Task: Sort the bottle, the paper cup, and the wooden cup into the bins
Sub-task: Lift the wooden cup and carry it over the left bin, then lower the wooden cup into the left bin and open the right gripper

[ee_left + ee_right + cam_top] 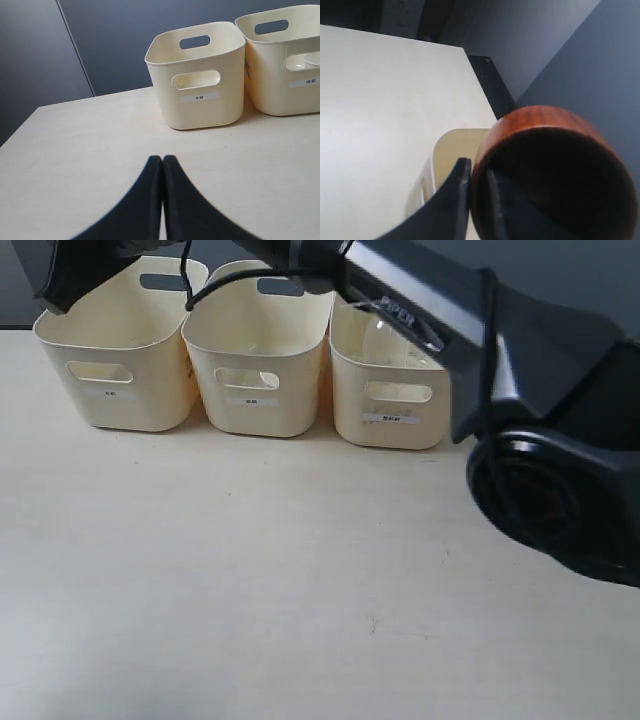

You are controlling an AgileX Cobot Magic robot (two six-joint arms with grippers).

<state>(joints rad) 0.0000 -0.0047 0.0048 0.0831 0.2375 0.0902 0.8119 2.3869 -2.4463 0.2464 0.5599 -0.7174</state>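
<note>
The wooden cup (540, 125) hangs in the air with my right gripper (476, 167) shut on its wall, one finger inside and one outside. A cream bin (452, 145) lies right below it. In the exterior view the right arm reaches across all three bins (255, 405), and its dark end (75, 275) is over the left bin (120, 390). My left gripper (162, 159) is shut and empty, low over the table in front of the left bin (200, 107). A white rim, apparently the paper cup (311, 60), shows through the second bin's cut-out. A clear rounded shape, apparently the bottle (380, 335), sits in the right bin (390, 425).
The bins stand in a row at the back of the pale table (250, 590). The right arm's big dark body (550, 490) fills the right side of the exterior view. A dark wall (125, 40) rises behind the bins.
</note>
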